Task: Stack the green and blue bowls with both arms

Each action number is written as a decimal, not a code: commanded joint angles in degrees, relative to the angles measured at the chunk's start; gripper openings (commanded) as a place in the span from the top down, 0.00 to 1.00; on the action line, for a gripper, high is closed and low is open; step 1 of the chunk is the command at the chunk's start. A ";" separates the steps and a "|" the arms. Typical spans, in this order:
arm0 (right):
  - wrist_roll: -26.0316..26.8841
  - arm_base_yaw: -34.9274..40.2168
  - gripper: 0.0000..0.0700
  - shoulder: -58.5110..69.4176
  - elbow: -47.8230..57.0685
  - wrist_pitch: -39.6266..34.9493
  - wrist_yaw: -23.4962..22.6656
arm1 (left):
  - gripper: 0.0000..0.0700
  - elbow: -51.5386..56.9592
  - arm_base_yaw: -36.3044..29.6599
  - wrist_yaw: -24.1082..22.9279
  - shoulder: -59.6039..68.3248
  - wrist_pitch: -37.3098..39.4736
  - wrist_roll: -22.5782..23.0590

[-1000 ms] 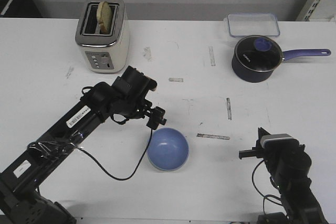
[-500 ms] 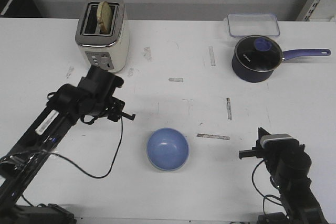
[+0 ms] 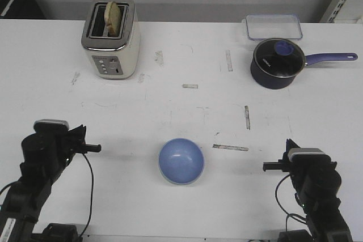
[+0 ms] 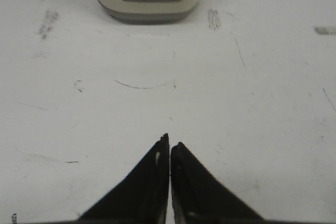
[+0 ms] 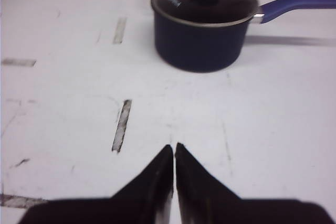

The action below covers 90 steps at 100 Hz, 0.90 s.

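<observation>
Looks done: blue bowl (image 3: pixel 181 161) near worktop's (image 3: pixel 187 55) front edge, maybe hiding green. Left hand (image 4: pixel 169 145), right hand (image 5: pixel 174 150) closed, empty.

A toaster (image 3: pixel 110 38) holding bread, a lidded saucepan (image 3: pixel 278 63) and a clear container (image 3: pixel 273 26) sit on the table (image 3: pixel 187 55).

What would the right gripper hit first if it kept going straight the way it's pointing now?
Probably the dark blue saucepan: the right gripper, fingers shut, points roughly toward it across bare table; depth is uncertain.

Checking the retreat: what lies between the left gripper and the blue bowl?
Only bare, scuffed table separates the left gripper from the blue bowl, per the front view.
</observation>
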 commanded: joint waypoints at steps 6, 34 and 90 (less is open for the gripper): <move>0.72 -0.50 1.00 -3.21 -0.26 -0.20 0.13 | 1.00 -4.94 2.78 -0.13 -6.38 4.17 -0.13; 0.39 -0.63 1.00 -10.67 -4.50 2.32 -0.35 | 1.00 -10.78 5.99 -0.13 -13.73 6.12 -0.02; 0.04 -0.63 1.00 -10.75 -4.48 4.96 -0.02 | 1.00 -10.78 5.99 -0.13 -20.65 6.27 -0.09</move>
